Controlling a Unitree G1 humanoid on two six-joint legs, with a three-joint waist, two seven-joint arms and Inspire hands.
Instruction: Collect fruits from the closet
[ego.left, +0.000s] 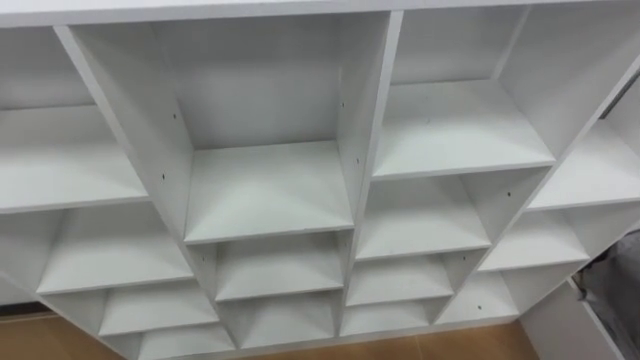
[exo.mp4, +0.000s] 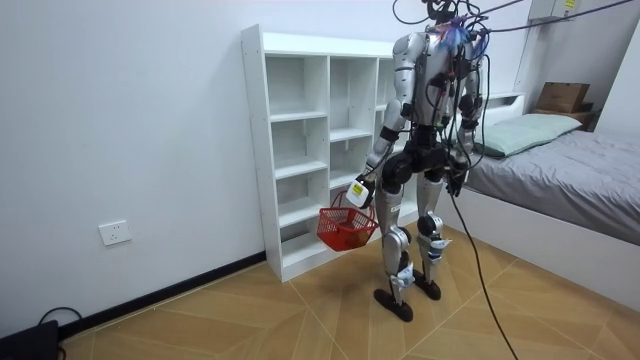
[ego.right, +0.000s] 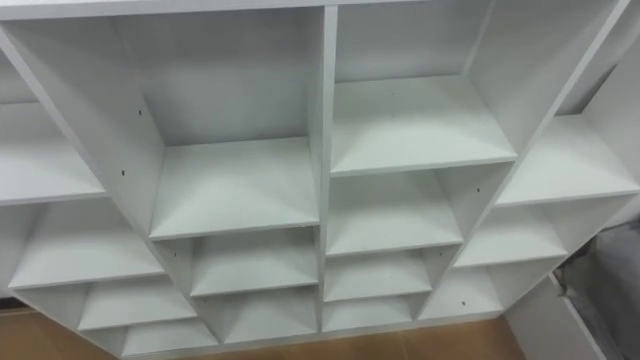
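- Left eye view: the closet (ego.left: 265, 190) is seen from above and head-on; white uprights and shelves split it into columns of open compartments
- The tallest compartment sits at 12 o'clock, with lower ones stacked beneath it toward 6 o'clock; the boards in sight are plain white
- A strip of wooden floor (ego.left: 420, 348) runs under the closet's base at 6 o'clock, and grey bedding (ego.left: 615, 290) shows at 4 o'clock
- Right eye view: the same closet, with the upright between its two middle columns running from 12 o'clock down to 6 o'clock
- Room view: the robot stands upright on the floor, close before the closet and facing it; the closet stands against the wall at 11 o'clock
- The left hand (exo.mp4: 362, 190) hangs at the robot's side, toward the room view's left, clamped on the handle of a red basket (exo.mp4: 345, 230)
- The basket hangs at about knee level, above the floor and just before the closet's lower shelves; what lies in it cannot be made out
- The right hand (exo.mp4: 455, 183) is low by the hip on the room view's right; whether it is apart or together cannot be told
- A bed (exo.mp4: 570, 170) lies at 3 o'clock with a pillow (exo.mp4: 525, 130) and a box (exo.mp4: 562, 97) at its head; a wall socket (exo.mp4: 115, 233) sits at 8 o'clock
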